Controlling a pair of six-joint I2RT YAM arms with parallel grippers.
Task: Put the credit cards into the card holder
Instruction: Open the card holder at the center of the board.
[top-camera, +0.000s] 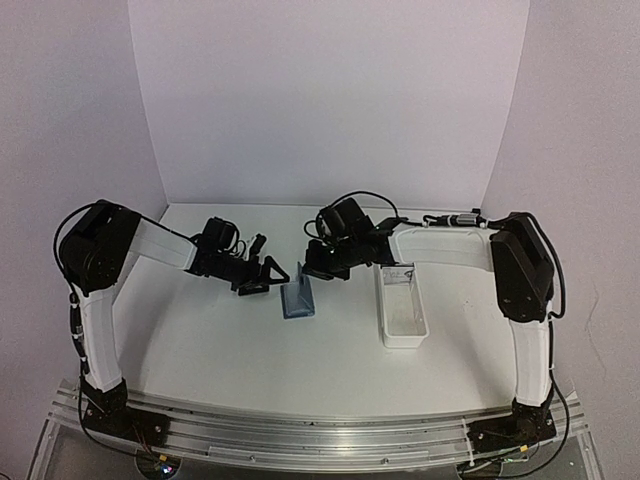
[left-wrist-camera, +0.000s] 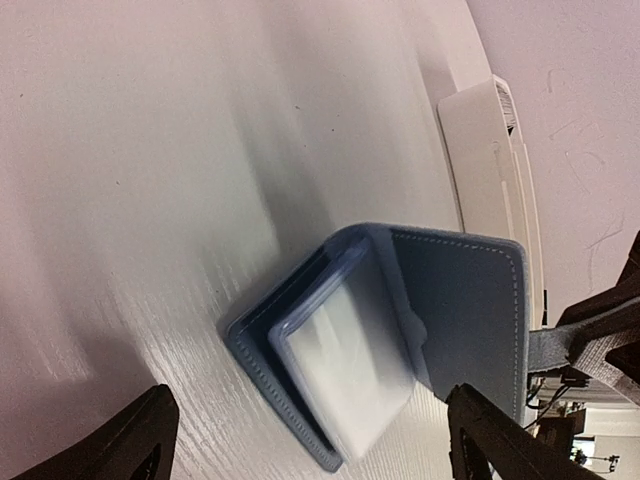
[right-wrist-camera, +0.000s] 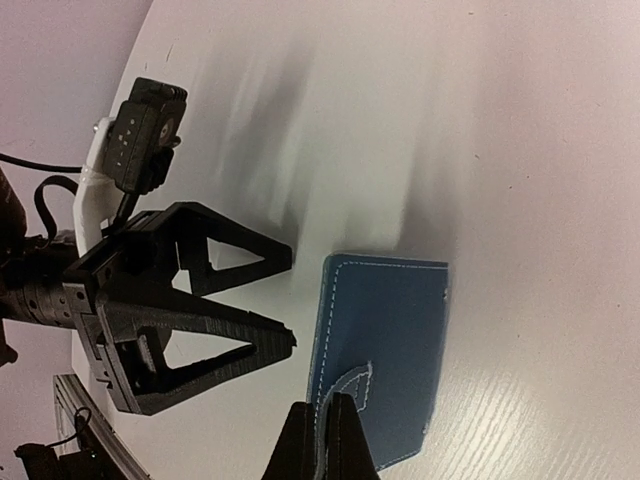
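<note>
The white table (top-camera: 250, 350) carries two things near its middle: the long white tray (top-camera: 381, 305) on the right, and just to the left of it the card holder (top-camera: 298, 300), apart from the tray. The blue card holder lies with one half flat on the table and its cover raised, half open like a small book. In the left wrist view one pale credit card (left-wrist-camera: 345, 365) lies flat against its inner side, inside the fold; this part is blurred, so I cannot tell if it sits fully in a pocket. I cannot make out any other card, also not in the tray. A little farther, the left gripper (right-wrist-camera: 290, 298) is just left of the card holder with its two fingers wide apart, pointing at it and touching nothing. The right gripper (right-wrist-camera: 320, 425) is at the far right side of the card holder; its fingers are pressed together on the short strap (right-wrist-camera: 358, 385).
</note>
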